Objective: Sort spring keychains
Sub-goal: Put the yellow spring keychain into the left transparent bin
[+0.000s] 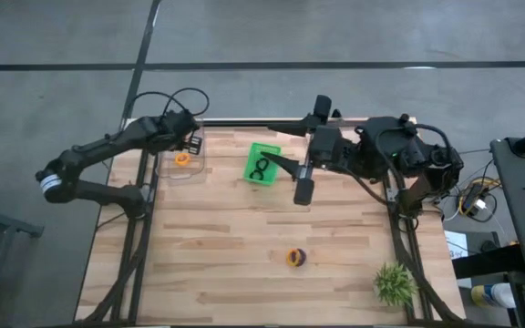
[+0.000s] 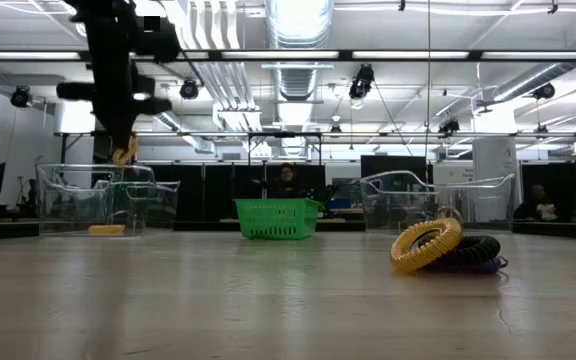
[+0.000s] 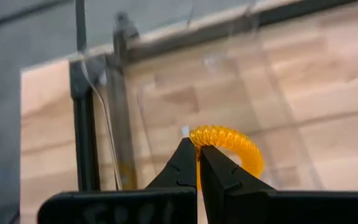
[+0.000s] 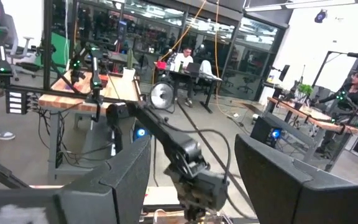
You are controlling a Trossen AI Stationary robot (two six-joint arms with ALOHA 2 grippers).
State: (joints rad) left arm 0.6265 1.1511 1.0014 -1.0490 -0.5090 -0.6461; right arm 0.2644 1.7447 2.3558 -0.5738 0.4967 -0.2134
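My left gripper (image 1: 190,146) hangs over the clear bin (image 1: 173,171) at the table's far left and is shut on an orange spring keychain (image 3: 227,140). In the low view this gripper (image 2: 122,148) is well above the bin, where another orange keychain (image 2: 106,229) lies on the floor. A black keychain (image 1: 260,168) lies in the green basket (image 1: 272,151). An orange (image 2: 425,244), a black (image 2: 476,248) and a purple (image 2: 483,266) keychain lie piled on the table near its front. My right gripper (image 1: 303,189) waits open high above the table. My left gripper pinches the orange keychain between its two fingertips (image 3: 185,163), at one spot on the coil's ring (image 3: 199,138). The fingers come from above, pointing down. The keychain is lifted clear of the bin floor and hangs at the fingertips (image 2: 123,153).
A second clear bin (image 2: 438,203) shows at the far right in the low view. A spiky green plant (image 1: 395,283) stands at the near right corner. Bare wood lies between the basket and the pile (image 1: 296,258). People sit in the room beyond.
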